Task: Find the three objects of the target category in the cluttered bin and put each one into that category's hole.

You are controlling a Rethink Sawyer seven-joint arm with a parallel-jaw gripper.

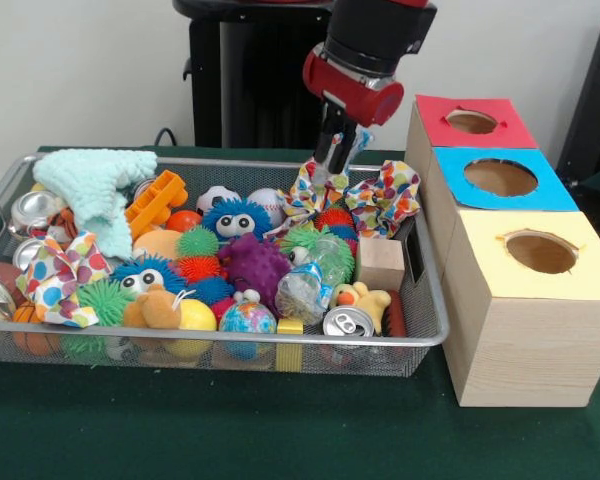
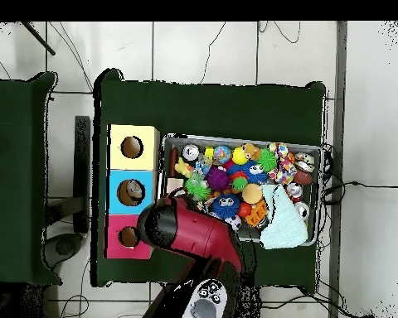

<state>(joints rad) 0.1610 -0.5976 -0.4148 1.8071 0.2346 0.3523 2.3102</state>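
Front view, end effector [image 1: 332,160] low over bin [image 1: 420,335]

The bin [image 1: 425,335] is fine metal mesh on a counter [image 1: 230,430] of matt green cloth. Below the jaws lies dotted cloth [image 1: 385,195]. The boxes [image 1: 525,340] look like pale wood, topped with coloured paper. The can [image 1: 347,322] is shiny metal.

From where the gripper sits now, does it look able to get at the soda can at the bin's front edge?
Probably yes. The soda can lies on top at the front of the bin, nothing covering it. The gripper hangs over the far side, so it would have to travel across the toys first.
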